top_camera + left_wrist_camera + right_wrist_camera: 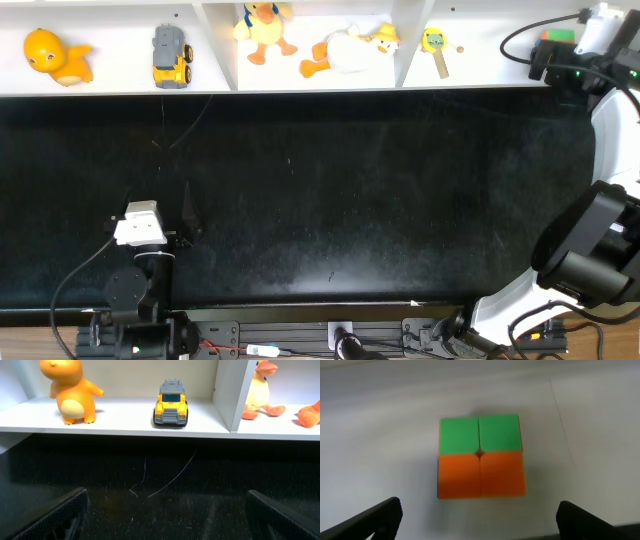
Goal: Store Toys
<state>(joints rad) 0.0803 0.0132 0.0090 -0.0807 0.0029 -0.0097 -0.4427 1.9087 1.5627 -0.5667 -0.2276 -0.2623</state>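
Spread fingers of the right gripper (pixel 479 510) frame a small green-and-orange plastic puzzle cube (pixel 481 456), lying at twelve o'clock on a white surface (pixel 380 420). It looks rigid, light and slick-faced, so pinch two opposite flat sides. The left gripper (pixel 166 495) gapes too, holding nothing.

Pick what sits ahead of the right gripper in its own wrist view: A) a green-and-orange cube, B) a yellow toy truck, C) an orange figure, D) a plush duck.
A: the right wrist view has a cube with two green squares and two orange ones on a white surface, ahead of the open right gripper.
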